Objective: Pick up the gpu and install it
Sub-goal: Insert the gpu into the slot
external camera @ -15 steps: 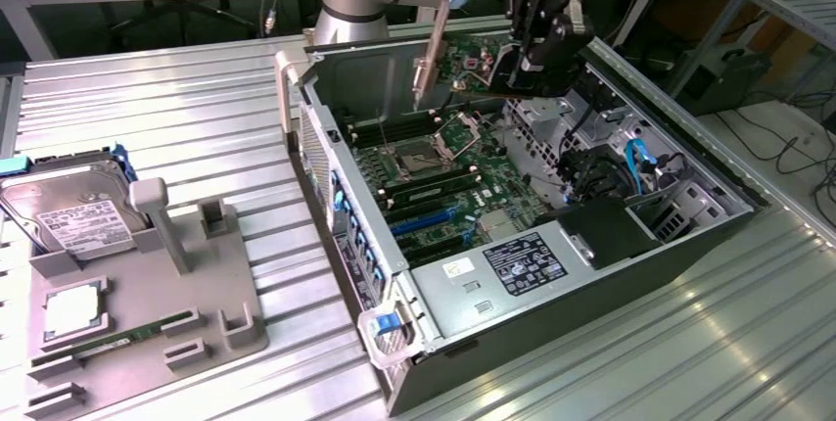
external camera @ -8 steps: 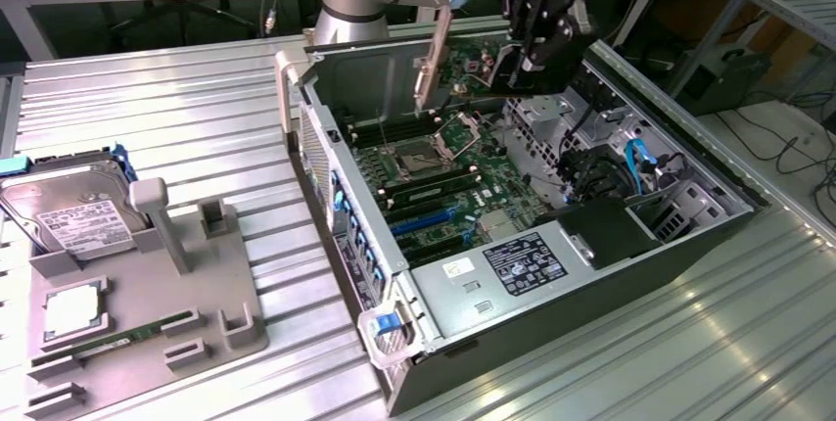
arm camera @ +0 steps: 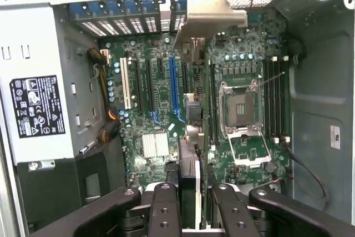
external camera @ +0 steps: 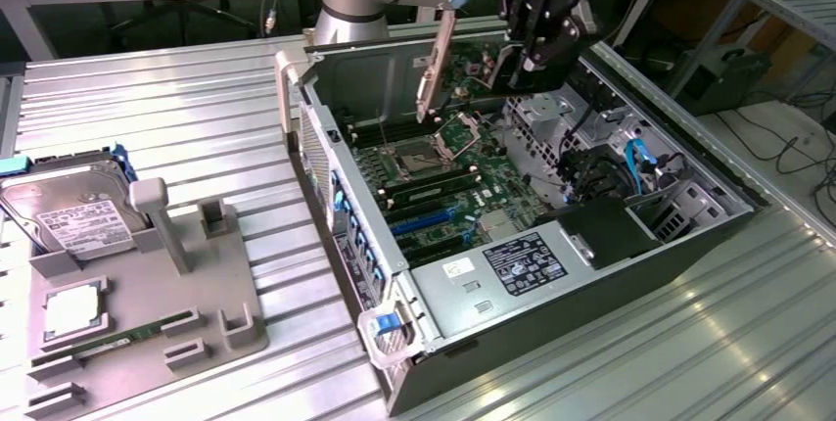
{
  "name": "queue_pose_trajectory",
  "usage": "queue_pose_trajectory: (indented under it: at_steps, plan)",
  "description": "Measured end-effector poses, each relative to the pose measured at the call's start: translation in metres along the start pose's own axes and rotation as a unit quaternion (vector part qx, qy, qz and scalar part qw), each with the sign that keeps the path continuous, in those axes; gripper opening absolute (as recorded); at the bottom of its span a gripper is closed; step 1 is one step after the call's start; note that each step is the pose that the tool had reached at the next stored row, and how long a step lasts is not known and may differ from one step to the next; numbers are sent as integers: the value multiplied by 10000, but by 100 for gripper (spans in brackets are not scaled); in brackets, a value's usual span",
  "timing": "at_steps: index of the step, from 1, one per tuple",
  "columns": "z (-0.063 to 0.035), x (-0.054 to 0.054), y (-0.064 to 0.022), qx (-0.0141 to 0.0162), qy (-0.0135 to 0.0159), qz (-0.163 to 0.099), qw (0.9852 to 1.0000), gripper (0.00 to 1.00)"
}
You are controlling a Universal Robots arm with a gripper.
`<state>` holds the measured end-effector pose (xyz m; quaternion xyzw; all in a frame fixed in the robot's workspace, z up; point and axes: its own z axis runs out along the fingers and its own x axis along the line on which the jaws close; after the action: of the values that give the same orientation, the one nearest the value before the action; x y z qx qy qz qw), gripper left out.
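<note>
The end effector (arm camera: pixel 188 203) sits nearest the wrist camera, its two black fingers (arm camera: pixel 164 209) pinching the gpu (arm camera: pixel 191 154) edge-on between them, so the card runs straight away from the fingertips toward the motherboard (arm camera: pixel 166 109) below. The card's silver bracket (arm camera: pixel 208 20) reaches out to the slotted rear wall of the computer case (arm camera: pixel 316 98), and its lower edge hangs over the board between the blue expansion slot (arm camera: pixel 173 84) and the open CPU socket (arm camera: pixel 244 104); whether it touches the board cannot be told. In the exterior view the end effector (external camera: pixel 530 73) hangs over the far end of the open case (external camera: pixel 679 245), with the gpu (external camera: pixel 477 64) held just beneath it and above the motherboard (external camera: pixel 444 176). The case lies on its side on the ribbed metal counter (external camera: pixel 170 108), toward the exterior view's right. Near the counter's edge at the exterior view's left stands a grey parts holder (external camera: pixel 170 313), carrying a hard drive (external camera: pixel 72 210) propped at its far corner and a memory stick (external camera: pixel 112 341) lying along its near part.
</note>
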<state>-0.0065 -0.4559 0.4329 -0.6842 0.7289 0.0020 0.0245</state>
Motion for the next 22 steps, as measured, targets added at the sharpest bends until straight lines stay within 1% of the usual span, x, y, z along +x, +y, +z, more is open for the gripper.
queue_pose_trajectory:
  at_steps: [6,10,12,13,15,19,20,22]
  plan:
    - [1,2,0,-11,-10,-324,9995,27]
    - [2,5,0,-19,-18,-574,9983,27]
    - [8,6,0,-19,-20,-624,9981,27]
    - [12,6,0,-10,-20,-641,9979,27]
    - [18,7,2,35,-18,-679,9977,27]
    - [41,8,14,147,-19,-696,9975,27]
    - [50,9,18,161,-20,-697,9974,27]
    - [63,9,18,162,-19,-698,9974,27]
